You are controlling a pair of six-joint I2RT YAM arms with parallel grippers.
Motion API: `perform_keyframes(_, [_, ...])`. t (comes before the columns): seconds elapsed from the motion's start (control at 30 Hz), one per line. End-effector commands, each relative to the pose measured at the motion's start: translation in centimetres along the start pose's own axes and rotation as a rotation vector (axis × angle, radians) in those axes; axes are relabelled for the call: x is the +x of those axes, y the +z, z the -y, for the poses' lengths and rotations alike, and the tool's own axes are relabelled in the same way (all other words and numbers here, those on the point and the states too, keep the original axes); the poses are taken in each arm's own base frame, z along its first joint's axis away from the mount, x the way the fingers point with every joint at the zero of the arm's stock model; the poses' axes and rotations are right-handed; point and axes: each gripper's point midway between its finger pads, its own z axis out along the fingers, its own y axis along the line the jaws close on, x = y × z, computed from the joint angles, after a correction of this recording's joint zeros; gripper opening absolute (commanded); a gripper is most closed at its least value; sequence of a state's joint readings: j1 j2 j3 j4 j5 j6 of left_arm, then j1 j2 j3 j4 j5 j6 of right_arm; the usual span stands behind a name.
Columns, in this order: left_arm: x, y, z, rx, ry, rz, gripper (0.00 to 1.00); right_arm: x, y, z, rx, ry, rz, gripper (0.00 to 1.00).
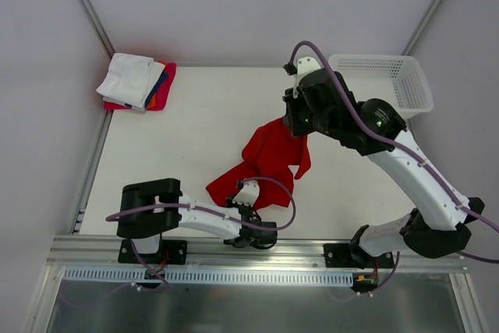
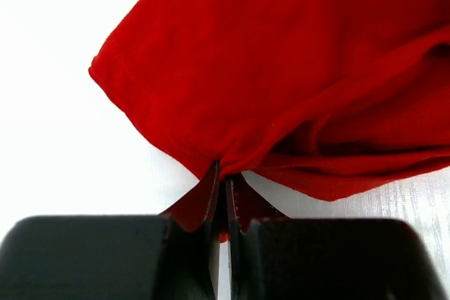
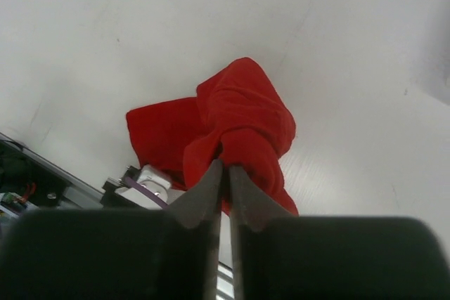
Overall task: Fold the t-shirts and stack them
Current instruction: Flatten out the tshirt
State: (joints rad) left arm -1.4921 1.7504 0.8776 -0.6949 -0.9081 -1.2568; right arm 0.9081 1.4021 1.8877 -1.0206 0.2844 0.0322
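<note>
At the near edge of the table (image 1: 195, 126), the left gripper (image 1: 246, 199) is held low over the surface. Its jaws are closed on the lower edge of the red t-shirt (image 1: 269, 154). In the left wrist view, a fold of the red cloth (image 2: 281, 68) is seen pinched between the closed fingers (image 2: 211, 194), and a stitched hem is spread on the white surface just beyond them.

Further in, towards the middle of the table, the shirt is drawn up from this low corner into a crumpled, hanging bunch. Its upper part is clamped in the right gripper (image 1: 297, 132), which is carried above the table on the raised right arm. In the right wrist view, the jaws are shown shut on a twisted knot of the red fabric (image 3: 239, 110), and the rest of the garment is seen hanging below towards the left arm.

At the far left corner of the table, well apart from the red shirt, a stack of folded shirts (image 1: 136, 82) is laid. A white one is on top, and blue, orange and pink-red edges show beneath it. At the far right corner, a white mesh basket (image 1: 413, 87) is placed behind the right arm
</note>
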Motion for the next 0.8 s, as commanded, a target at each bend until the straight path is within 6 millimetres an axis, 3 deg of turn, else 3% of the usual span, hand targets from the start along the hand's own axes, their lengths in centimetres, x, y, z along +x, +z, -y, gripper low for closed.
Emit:
perform_keyframes(0.0, [1.7, -0.1, -0.2, -0.001, 0.034, -0.066, 0.00, -0.8, -2.0, 1.8, 0.038, 0.024, 0.086, 0.15])
perform_keyframes(0.03, [1.2, -0.5, -0.2, 0.015, 0.028, -0.060, 0.00, 0.3, -1.5, 2.3, 0.062, 0.017, 0.063, 0.39])
perform_keyframes(0.07, [0.8, -0.8, -0.3, 0.024, 0.032, -0.056, 0.00, 0.8, -1.5, 3.0, 0.094, 0.016, 0.061, 0.89])
perform_keyframes(0.1, [0.4, -1.1, -0.6, 0.037, 0.052, -0.052, 0.00, 1.2, -1.8, 3.5, 0.106, 0.020, 0.062, 0.99])
perform_keyframes(0.23, [-4.3, -4.4, -1.9, 0.154, 0.012, 0.016, 0.00, 4.8, -1.5, 6.0, 0.208, 0.033, 0.015, 0.99])
perform_keyframes(0.37, [-9.0, -7.8, -4.8, 0.229, 0.018, 0.095, 0.00, 7.3, -1.6, 7.1, 0.248, 0.084, 0.001, 0.99])
perform_keyframes(0.47, [-12.3, -10.2, -6.7, 0.268, 0.011, 0.144, 0.00, 8.7, -1.3, 6.5, 0.205, 0.136, -0.002, 0.99])
perform_keyframes(0.53, [-13.9, -11.3, -8.3, 0.260, 0.023, 0.168, 0.00, 11.5, 0.0, 5.5, 0.157, 0.187, -0.065, 0.99])
perform_keyframes(0.57, [-14.4, -11.6, -8.9, 0.250, 0.025, 0.179, 0.00, 13.3, 0.8, 4.8, 0.120, 0.213, -0.093, 0.99])
perform_keyframes(0.67, [-15.4, -11.8, -10.4, 0.201, 0.052, 0.207, 0.00, 14.9, 2.3, 2.9, 0.036, 0.322, -0.086, 0.99])
perform_keyframes(0.7, [-15.3, -11.8, -10.7, 0.185, 0.069, 0.205, 0.00, 17.0, 3.4, 2.7, 0.041, 0.345, -0.121, 0.99])
perform_keyframes(0.77, [-15.6, -11.9, -11.0, 0.171, 0.047, 0.206, 0.00, 17.9, 4.5, 2.0, 0.032, 0.351, -0.123, 0.99])
